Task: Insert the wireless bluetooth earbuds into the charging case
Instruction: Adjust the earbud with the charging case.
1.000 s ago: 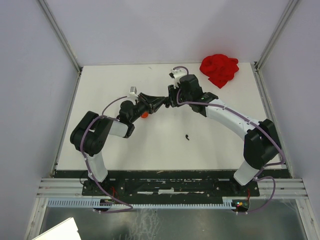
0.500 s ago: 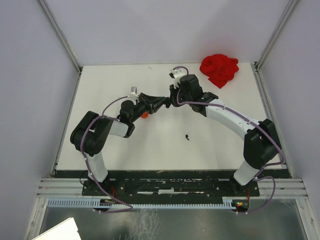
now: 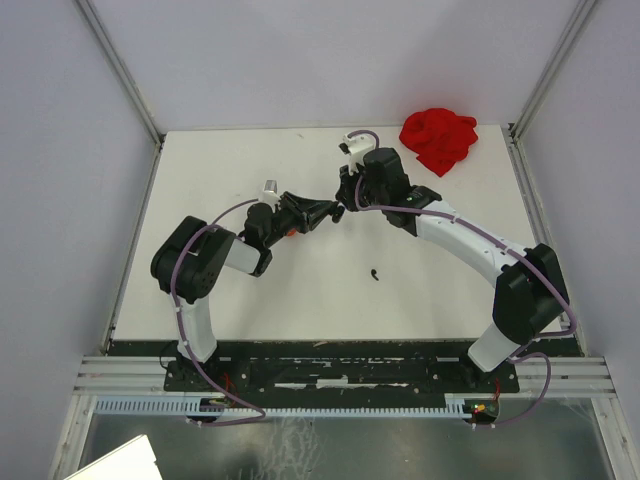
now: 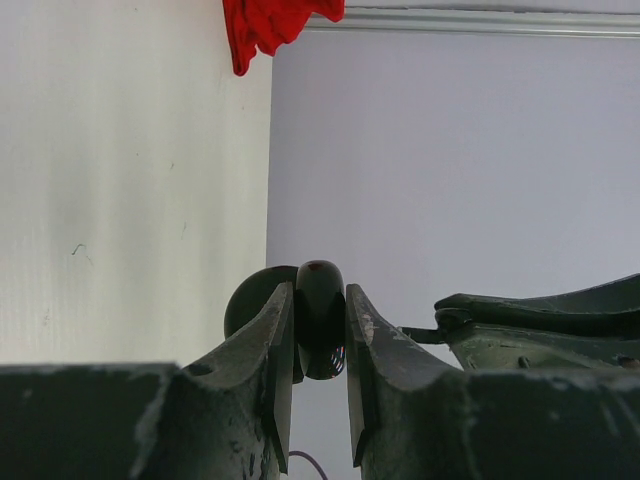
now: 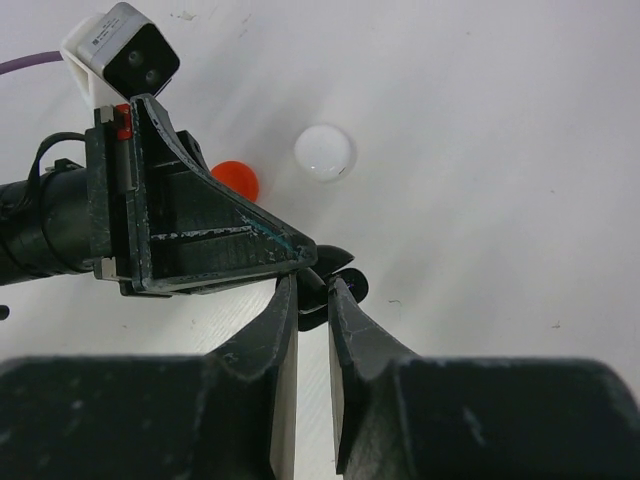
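My left gripper [image 3: 333, 210] is shut on the black charging case [image 4: 320, 300], which it holds edge-on above the table. My right gripper [image 5: 313, 282] comes down from above onto the left gripper's tips. Its jaws are closed on a black part that sticks out past the left fingers [image 5: 200, 235]. That part looks like an earbud, though most of it is hidden. One black earbud [image 3: 374, 273] lies alone on the table, in front of both grippers.
A white disc [image 5: 325, 152] and a red disc [image 5: 237, 180] lie on the table under the grippers. A crumpled red cloth [image 3: 438, 140] sits in the far right corner. Walls enclose the table on three sides.
The left arm has swung slightly right, carrying the case with it. The right gripper stays at the left gripper's tips. The black earbud on the table has not moved.
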{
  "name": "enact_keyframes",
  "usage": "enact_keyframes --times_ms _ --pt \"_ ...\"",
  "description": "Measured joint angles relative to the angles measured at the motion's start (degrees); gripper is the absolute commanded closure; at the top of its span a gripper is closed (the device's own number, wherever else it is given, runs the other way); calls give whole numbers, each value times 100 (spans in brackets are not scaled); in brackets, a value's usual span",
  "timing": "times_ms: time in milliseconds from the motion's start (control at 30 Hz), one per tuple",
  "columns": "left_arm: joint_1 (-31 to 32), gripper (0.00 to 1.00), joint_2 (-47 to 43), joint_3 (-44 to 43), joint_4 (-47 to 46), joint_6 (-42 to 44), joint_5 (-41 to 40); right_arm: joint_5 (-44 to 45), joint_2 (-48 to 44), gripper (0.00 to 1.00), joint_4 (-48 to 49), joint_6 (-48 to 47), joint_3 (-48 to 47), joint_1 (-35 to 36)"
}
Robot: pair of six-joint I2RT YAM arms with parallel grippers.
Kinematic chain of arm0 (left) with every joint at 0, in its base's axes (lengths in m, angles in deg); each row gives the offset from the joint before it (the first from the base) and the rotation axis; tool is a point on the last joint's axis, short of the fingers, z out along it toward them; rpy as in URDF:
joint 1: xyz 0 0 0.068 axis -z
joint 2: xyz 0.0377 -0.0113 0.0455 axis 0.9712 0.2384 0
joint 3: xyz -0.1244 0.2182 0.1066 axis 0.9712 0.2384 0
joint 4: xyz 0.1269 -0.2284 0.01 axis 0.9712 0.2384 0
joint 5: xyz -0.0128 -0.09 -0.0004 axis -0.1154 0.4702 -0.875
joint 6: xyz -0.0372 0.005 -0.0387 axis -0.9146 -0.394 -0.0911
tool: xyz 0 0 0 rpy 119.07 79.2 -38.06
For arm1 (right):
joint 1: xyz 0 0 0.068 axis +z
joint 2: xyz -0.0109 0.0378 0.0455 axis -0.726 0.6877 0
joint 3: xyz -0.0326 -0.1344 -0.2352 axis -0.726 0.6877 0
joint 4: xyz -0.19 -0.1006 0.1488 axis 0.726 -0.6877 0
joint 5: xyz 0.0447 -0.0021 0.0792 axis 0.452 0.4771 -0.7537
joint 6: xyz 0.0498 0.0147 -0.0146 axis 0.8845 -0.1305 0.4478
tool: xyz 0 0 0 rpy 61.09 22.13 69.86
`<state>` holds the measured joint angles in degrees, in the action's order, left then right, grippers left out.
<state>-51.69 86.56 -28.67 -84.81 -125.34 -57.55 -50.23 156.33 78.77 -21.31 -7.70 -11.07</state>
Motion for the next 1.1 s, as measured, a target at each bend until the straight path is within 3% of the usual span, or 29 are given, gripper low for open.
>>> enact_keyframes --times_ms 1100 --pt "0 97 -168 -44 -9 0 118 533 92 92 -138 -463 70 243"
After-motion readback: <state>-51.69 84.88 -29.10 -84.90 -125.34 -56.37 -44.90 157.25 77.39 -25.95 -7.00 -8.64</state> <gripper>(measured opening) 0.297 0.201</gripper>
